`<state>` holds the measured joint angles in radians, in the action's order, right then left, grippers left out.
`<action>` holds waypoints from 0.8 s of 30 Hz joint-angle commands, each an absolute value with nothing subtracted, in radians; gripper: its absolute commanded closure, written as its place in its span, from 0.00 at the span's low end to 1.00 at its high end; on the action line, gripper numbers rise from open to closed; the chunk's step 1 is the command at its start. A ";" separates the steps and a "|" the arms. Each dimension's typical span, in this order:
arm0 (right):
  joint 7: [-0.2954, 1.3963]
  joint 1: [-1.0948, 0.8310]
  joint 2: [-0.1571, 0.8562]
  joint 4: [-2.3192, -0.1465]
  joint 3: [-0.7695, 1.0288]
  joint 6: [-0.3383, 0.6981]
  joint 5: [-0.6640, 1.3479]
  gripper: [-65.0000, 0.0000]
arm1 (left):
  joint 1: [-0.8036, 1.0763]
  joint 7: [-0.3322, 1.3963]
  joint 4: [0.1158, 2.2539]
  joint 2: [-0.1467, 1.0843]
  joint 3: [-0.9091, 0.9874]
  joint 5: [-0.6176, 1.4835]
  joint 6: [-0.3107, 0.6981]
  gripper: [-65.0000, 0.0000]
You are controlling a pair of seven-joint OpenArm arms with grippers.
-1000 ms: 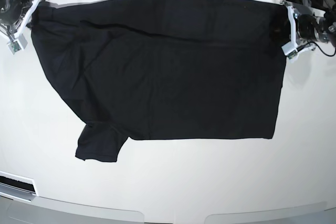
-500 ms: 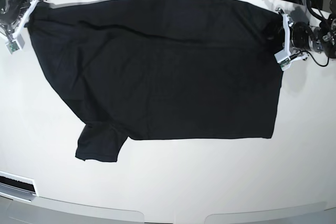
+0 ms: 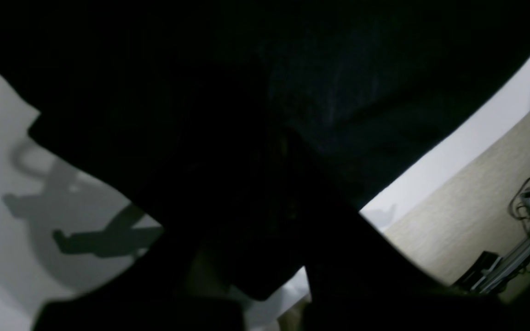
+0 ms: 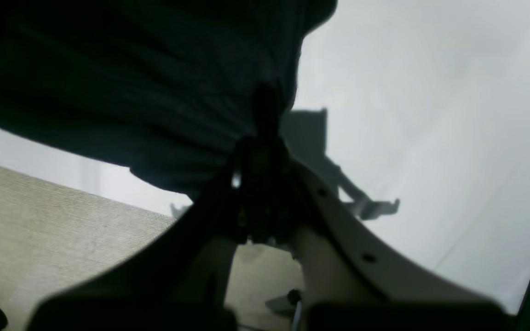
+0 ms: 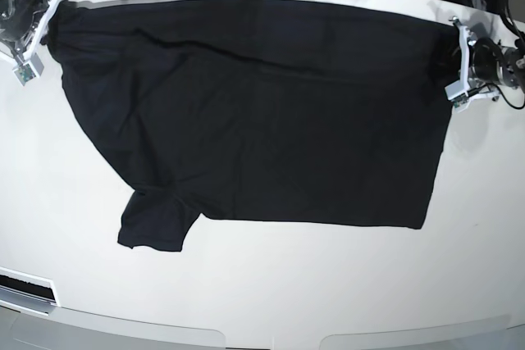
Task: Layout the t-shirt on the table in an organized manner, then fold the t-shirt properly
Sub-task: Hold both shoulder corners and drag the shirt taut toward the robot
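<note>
One t-shirt (image 5: 262,112), one table (image 5: 271,284), two tools

A plain black t-shirt (image 5: 262,112) on a glossy white table (image 5: 271,284).

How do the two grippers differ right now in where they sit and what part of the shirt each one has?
The right gripper sits at the table's far corner on the base view's left, pinching the t-shirt where its edge slants down to a loose sleeve. The left gripper sits on that view's right, slightly nearer the camera, pinching the end with the straight side edge. Both are shut on fabric, stretching the shirt between them.
</note>
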<state>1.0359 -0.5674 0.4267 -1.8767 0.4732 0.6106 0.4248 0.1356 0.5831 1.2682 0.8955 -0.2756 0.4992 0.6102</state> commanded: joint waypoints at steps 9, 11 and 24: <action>1.048 -0.568 0.478 -1.893 0.484 0.594 0.532 1.00 | 0.137 0.667 1.256 0.920 -0.277 0.426 0.567 1.00; 1.066 -0.568 0.477 -1.893 0.484 0.596 0.558 1.00 | 0.130 0.686 1.256 0.920 -0.276 0.436 0.567 1.00; 1.145 -0.565 0.485 -1.893 0.485 0.493 0.542 0.34 | 0.068 0.718 1.256 0.956 -0.276 0.523 0.553 1.00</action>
